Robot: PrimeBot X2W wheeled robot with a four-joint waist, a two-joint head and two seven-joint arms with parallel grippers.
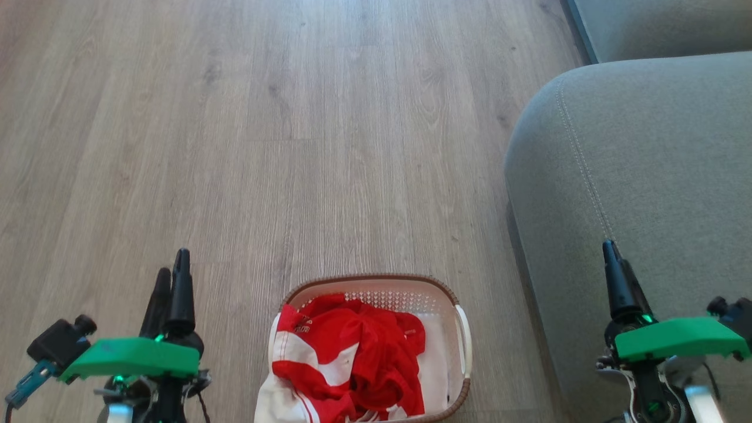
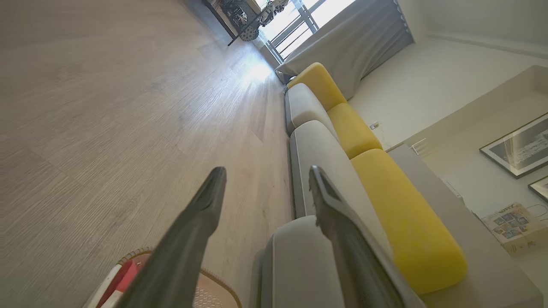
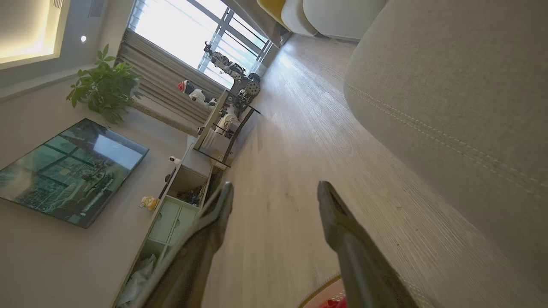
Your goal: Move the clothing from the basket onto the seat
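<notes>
On the wooden floor, directly ahead of the robot, the basket is seen with the clothing heaped inside it. The red and white fabric is bunched up, and one white and red fold is draped over the basket's left rim. The seat is found to the right of the basket, close beside it but apart from it, and nothing is seen lying on the part of the cushion that is in view.

The left gripper is held low on the left, well apart from the basket. In the left wrist view its fingers are shown spread wide with nothing between them. The right gripper is held over the seat's cushion, and in the right wrist view its fingers are likewise parted and empty. Neither gripper is touching the garment or the basket.

The task is therefore judged not to have been started in any visible way: no part of the garment has been lifted and nothing has been placed on the cushion. The whole job is left to be done. The fabric has to be reached, gripped, raised clear of the rim, carried to the right and released on the grey cushion.
</notes>
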